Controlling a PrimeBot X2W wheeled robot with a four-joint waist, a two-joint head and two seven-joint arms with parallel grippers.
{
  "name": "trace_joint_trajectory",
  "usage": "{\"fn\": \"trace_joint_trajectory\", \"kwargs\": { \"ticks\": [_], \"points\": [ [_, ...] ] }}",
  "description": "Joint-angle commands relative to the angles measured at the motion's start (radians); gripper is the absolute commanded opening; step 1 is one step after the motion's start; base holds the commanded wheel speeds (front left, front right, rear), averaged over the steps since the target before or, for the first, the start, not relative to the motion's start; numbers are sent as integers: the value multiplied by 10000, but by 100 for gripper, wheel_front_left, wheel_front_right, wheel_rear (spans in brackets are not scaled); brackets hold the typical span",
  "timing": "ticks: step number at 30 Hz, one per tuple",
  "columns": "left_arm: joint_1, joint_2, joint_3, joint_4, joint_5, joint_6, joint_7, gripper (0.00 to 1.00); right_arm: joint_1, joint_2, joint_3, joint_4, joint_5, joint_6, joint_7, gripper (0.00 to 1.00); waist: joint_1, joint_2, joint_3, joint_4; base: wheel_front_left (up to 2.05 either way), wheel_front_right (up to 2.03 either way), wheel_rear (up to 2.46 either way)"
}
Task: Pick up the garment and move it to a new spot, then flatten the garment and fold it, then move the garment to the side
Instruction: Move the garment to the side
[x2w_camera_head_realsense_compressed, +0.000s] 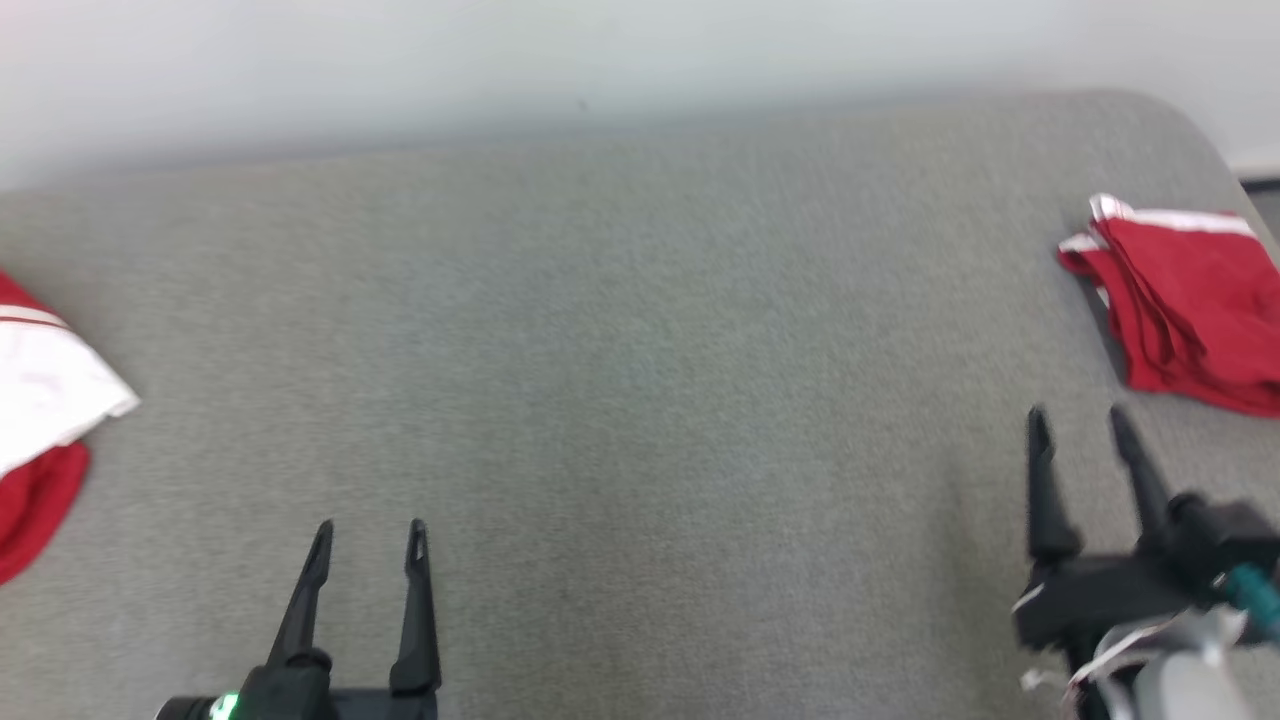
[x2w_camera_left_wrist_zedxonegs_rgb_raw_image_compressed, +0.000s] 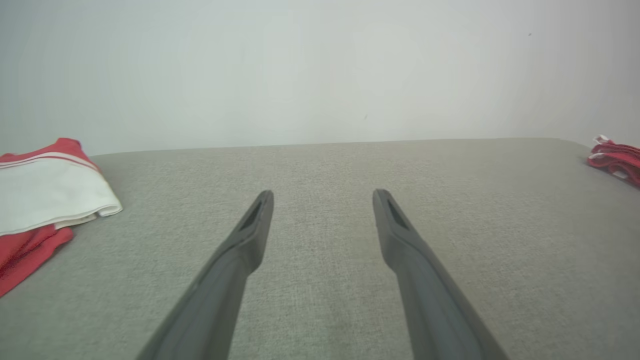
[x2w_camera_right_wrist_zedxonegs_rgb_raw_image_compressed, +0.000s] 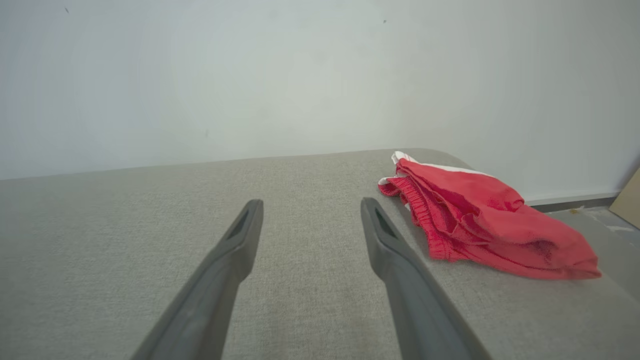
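The folded red shorts (x2w_camera_head_realsense_compressed: 1190, 300) are lying by the grey table's (x2w_camera_head_realsense_compressed: 640, 350) right edge, near the right claw (x2w_camera_head_realsense_compressed: 1077, 412). It and the left claw (x2w_camera_head_realsense_compressed: 371, 525) are standing spread, holding nothing. The right one should be lifting away slowly, not snagging cloth.

Nothing readable anywhere, honestly. The folded red fabric garment with white trim (x2w_camera_head_realsense_compressed: 1190, 300) showed only plain stripes, no logo, number or tag I could make out. The red-and-white cloth (x2w_camera_head_realsense_compressed: 40, 390) over at the left edge was just as blank.
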Motion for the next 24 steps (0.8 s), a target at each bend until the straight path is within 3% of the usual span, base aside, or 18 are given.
{"fn": "trace_joint_trajectory", "kwargs": {
  "ticks": [1, 10, 24],
  "points": [
    [234, -41, 100, -4, -39, 52, -29, 100, 316, 246, 56, -111, 26, -18, -36, 100, 3, 2, -938, 794, 0, 0, 0],
    [1109, -82, 870, 68, 26, 179, -30, 100, 1546, 883, 971, -161, 249, -20, -152, 100, 3, 2, -1664, 885, 0, 0, 0],
    [1571, -153, 1225, 716, -123, -19, -31, 100, 2262, 1009, 809, -24, -81, -19, -28, 100, 3, 2, -2029, 984, 0, 0, 0]
  ]
}}
